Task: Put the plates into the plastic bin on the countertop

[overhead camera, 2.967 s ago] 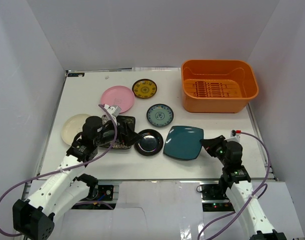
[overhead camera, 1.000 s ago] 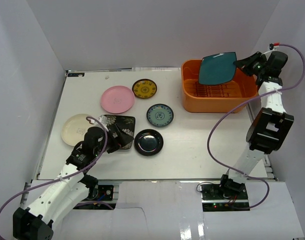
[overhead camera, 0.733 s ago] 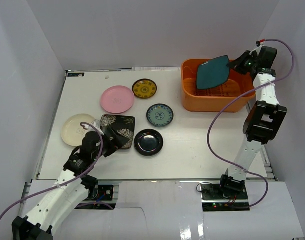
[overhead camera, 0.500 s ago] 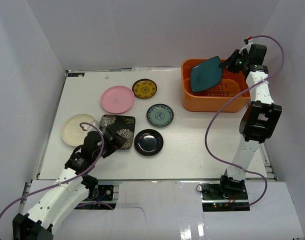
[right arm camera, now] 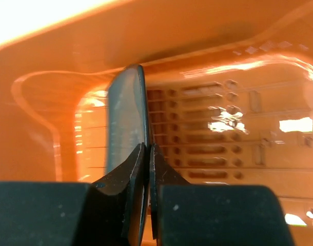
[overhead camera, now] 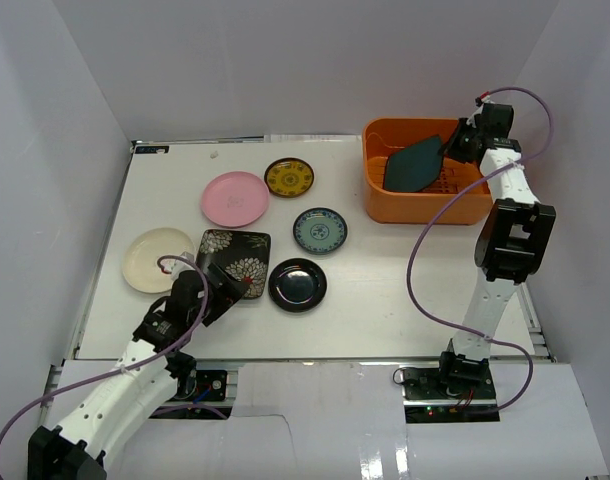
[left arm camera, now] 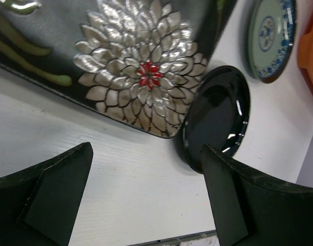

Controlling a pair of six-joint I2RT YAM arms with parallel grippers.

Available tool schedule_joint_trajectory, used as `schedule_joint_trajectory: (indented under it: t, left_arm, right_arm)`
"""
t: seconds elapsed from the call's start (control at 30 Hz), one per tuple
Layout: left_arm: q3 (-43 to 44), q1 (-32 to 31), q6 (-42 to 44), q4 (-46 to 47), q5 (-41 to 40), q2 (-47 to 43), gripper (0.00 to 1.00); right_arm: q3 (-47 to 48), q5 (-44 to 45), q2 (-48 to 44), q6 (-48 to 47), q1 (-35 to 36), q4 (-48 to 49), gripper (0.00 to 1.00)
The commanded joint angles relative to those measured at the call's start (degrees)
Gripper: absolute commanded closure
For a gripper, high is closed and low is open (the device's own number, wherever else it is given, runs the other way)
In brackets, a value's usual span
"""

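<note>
My right gripper (overhead camera: 447,150) is shut on the dark teal square plate (overhead camera: 413,165) and holds it tilted inside the orange plastic bin (overhead camera: 381,203); in the right wrist view the plate (right arm camera: 126,118) stands edge-on between my fingers over the ribbed floor (right arm camera: 213,138). My left gripper (overhead camera: 222,290) is open and empty, low over the countertop (overhead camera: 405,280) at the near corner of the black square plate with white flowers (overhead camera: 235,262), also in the left wrist view (left arm camera: 125,66). The glossy black plate (overhead camera: 297,284), blue-patterned plate (overhead camera: 319,230), yellow-patterned plate (overhead camera: 288,177), pink plate (overhead camera: 235,198) and cream plate (overhead camera: 150,259) lie on the countertop.
Pale walls enclose the countertop on three sides. The glossy black plate (left arm camera: 218,118) sits just ahead of my left gripper's right finger, with the blue-patterned plate (left arm camera: 272,36) beyond it. The bin's wall (right arm camera: 38,128) surrounds my right gripper.
My right gripper lifted the teal plate from the countertop, carried it over the bin and lowered it inside, tilting it. My left gripper drew back toward the near edge, off the flowered plate.
</note>
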Motion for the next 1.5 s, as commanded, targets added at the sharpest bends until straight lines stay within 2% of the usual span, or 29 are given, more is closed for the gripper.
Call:
schedule_joint_trajectory:
  t: [0.0,0.07,0.1,0.17,0.2,0.27,0.43,0.53,0.67,0.7,0.8,0.9,0.93,1.03,1.1,1.2,1.23,1.27,1.37,1.4,1.47]
  left_arm:
    - [-1.95,0.10,-3.91,-0.40,-1.87,0.77,0.03]
    - [-3.79,0.10,-5.85,-0.05,-2.30,0.69,0.04]
    - [-4.32,0.01,-6.29,0.30,-2.57,0.51,0.04]
    - [-4.85,0.10,-7.00,0.21,-3.36,0.25,0.04]
    - [-4.77,0.10,-7.08,0.13,-3.54,0.25,0.04]
    - [-5.12,0.10,-7.69,0.21,-4.76,0.16,0.04]
    - [-6.08,0.10,-9.72,1.35,-8.10,-0.10,0.04]
    - [-7.66,0.10,-10.69,5.48,-10.12,0.16,0.06]
    - [-8.72,0.18,-12.01,10.22,-13.20,3.93,0.12]
    - [-9.24,0.18,-12.44,12.41,-14.60,5.42,0.16]
    - [-9.77,0.10,-12.97,16.63,-15.84,7.53,0.22]
    - [-11.09,0.10,-13.59,20.41,-17.16,9.82,0.30]
    - [-11.53,0.10,-13.68,21.30,-17.51,10.87,0.35]
    - [-12.50,0.10,-12.98,25.34,-18.48,13.59,0.45]
    - [-13.46,0.18,-12.19,27.54,-19.88,15.36,0.50]
    - [-14.34,0.18,-12.09,29.29,-21.99,18.17,0.66]
    - [-14.26,0.10,-11.92,29.57,-21.47,18.09,0.70]
    - [-14.43,0.10,-11.57,30.35,-21.21,17.83,0.79]
    - [-15.31,0.10,-11.31,29.58,-21.38,14.94,0.92]
    - [-15.31,0.10,-10.96,28.87,-21.55,14.05,1.00]
    - [-15.84,0.18,-11.04,26.51,-21.64,11.77,1.00]
  right_arm:
    - [-0.43,2.52,0.07,-0.69,-0.34,4.79,0.87]
    - [-2.01,3.23,0.25,-1.22,-0.34,4.79,0.75]
    - [-2.54,3.93,-0.01,-1.31,-0.34,4.96,0.52]
    - [-3.34,6.39,-1.33,-1.22,-0.34,5.05,0.30]
    - [-3.16,6.74,-2.03,-0.96,-0.34,4.96,0.15]
    - [-3.51,7.45,-4.92,-0.26,-0.25,4.79,0.02]
    - [-8.59,5.52,-13.45,4.04,2.11,8.73,0.09]
    - [-17.81,6.83,-21.26,5.28,6.41,14.09,0.10]
    - [-35.20,6.57,-34.97,9.58,12.75,25.07,0.08]
    - [-42.11,7.01,-39.35,10.63,15.63,28.48,0.07]
    - [-54.43,7.71,-45.00,12.48,21.43,32.90,0.03]
    - [-64.64,7.89,-51.07,14.68,26.88,37.30,0.00]
    - [-66.60,8.15,-53.43,15.29,28.39,38.87,0.00]
    - [-72.57,7.98,-56.08,17.05,33.75,39.94,0.05]
    - [-74.34,8.50,-56.96,17.06,38.48,39.95,0.06]
    - [-76.28,12.09,-58.63,16.01,45.07,37.75,0.07]
    - [-77.42,12.54,-59.42,16.00,46.23,37.40,0.07]
    - [-78.04,12.63,-59.86,16.79,47.20,37.22,0.07]
    - [-79.97,12.54,-61.62,18.19,49.32,37.22,0.07]
    - [-80.32,12.81,-62.06,18.37,50.02,37.22,0.07]
    - [-80.77,13.08,-62.77,18.55,50.37,37.05,0.07]
